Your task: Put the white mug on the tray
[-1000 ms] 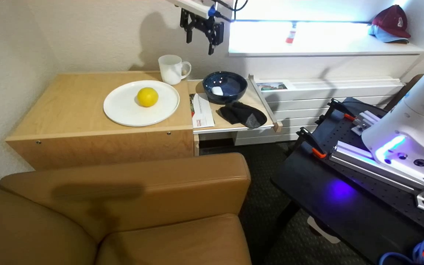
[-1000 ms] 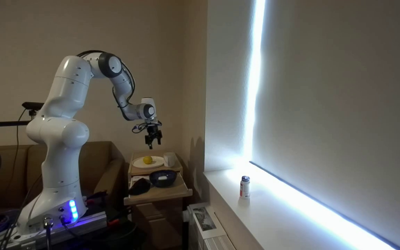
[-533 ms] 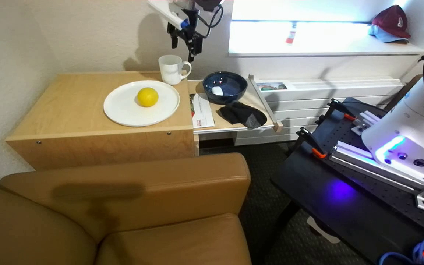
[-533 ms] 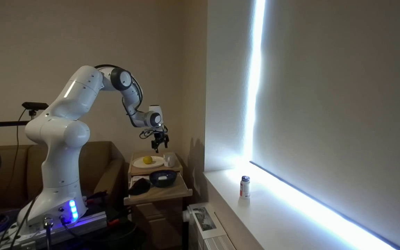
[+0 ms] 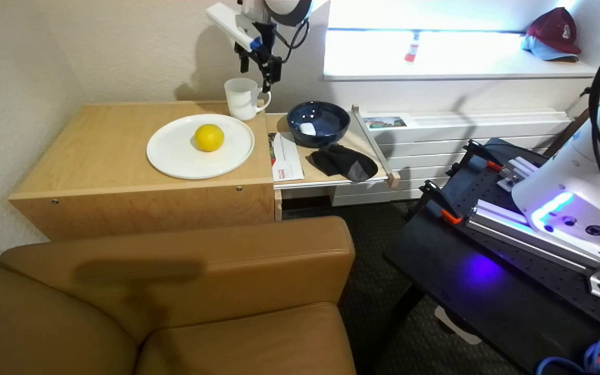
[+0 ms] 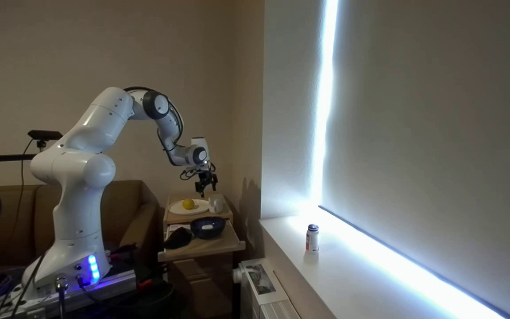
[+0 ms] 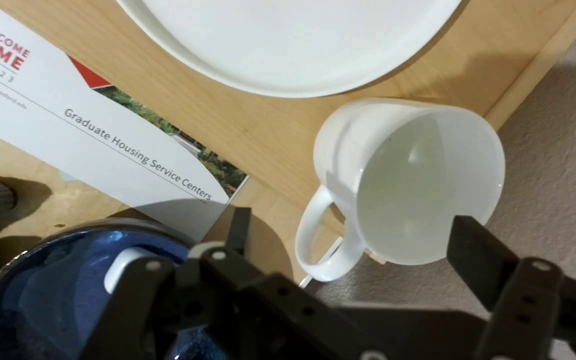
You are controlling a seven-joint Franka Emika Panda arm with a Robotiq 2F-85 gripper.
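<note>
The white mug (image 5: 240, 99) stands upright at the back edge of the wooden cabinet, beside the round plate. It also shows in an exterior view (image 6: 216, 204). In the wrist view the mug (image 7: 338, 145) shows its open mouth, with its handle (image 7: 310, 235) towards the lower left. My gripper (image 5: 255, 78) is open and empty, just above the mug on its handle side. In the wrist view its fingers (image 7: 239, 230) stand wide apart, one left of the handle and one overlapping the mug's rim. Contact is not visible. The round plate is the tray; it is in view.
A round white plate (image 5: 175, 151) with a yellow fruit (image 5: 209, 137) lies beside the mug. A dark blue bowl (image 5: 326, 122), a black cloth (image 5: 341, 161) and a leaflet (image 5: 287, 156) lie on the lower pull-out surface. The wall (image 5: 138, 52) rises close behind the mug.
My gripper has moved down and across towards the mug, from above the bowl's side to just over the mug's handle side. It stays open. The mug has not moved.
</note>
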